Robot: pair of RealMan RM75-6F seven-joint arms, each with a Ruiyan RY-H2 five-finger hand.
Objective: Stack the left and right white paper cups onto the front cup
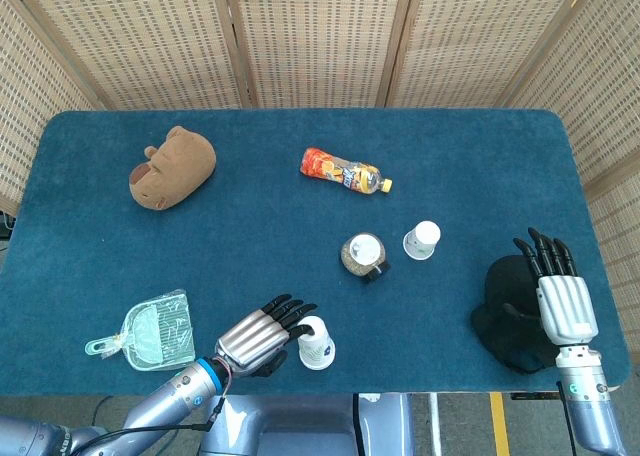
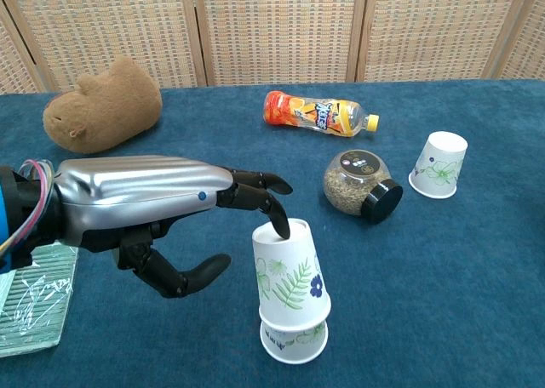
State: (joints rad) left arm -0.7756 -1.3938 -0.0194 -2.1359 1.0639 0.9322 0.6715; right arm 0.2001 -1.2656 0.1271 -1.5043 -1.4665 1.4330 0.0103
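Your left hand (image 2: pixel 145 213) is beside the stacked cups (image 2: pixel 289 290) at the worktop's front edge, fingers (image 2: pixel 274 222) spread, one tip resting on top, gripping nothing. The remaining right cup (image 1: pixel 422 240) stands upside-down near the jar (image 1: pixel 362 256), nearer your right hand (image 1: pixel 560 301), which is spread over a black object (image 1: pixel 505 311).

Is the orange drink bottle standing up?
No, the bottle lies on its side on the blue table.

White cups (image 2: pixel 289 290) with green-blue leaf print — orange bottle (image 2: pixel 319 113), brown plush (image 2: pixel 103 105), blue tablecloth (image 2: pixel 443 269).
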